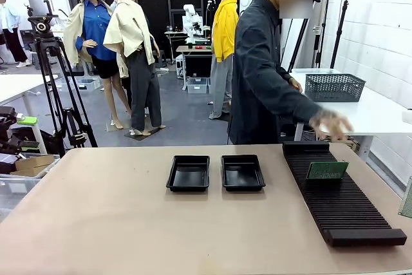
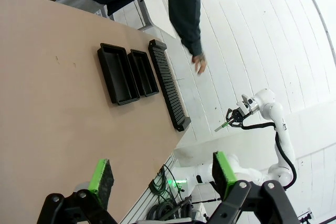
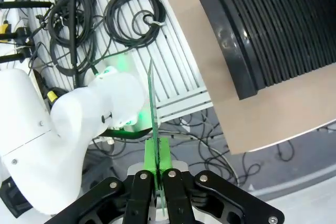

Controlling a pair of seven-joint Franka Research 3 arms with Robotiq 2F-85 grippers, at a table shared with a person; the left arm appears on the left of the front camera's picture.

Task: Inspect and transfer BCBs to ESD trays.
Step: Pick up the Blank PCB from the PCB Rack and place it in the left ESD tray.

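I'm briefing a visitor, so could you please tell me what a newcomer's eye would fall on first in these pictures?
Two empty black ESD trays sit side by side in the middle of the table, and the ribbed rack to their right holds one green BCB standing. At the far side, a person's hand stretches out beyond the rack. Off the table's edge, the right end effector is shut on a second BCB, seen edge-on.
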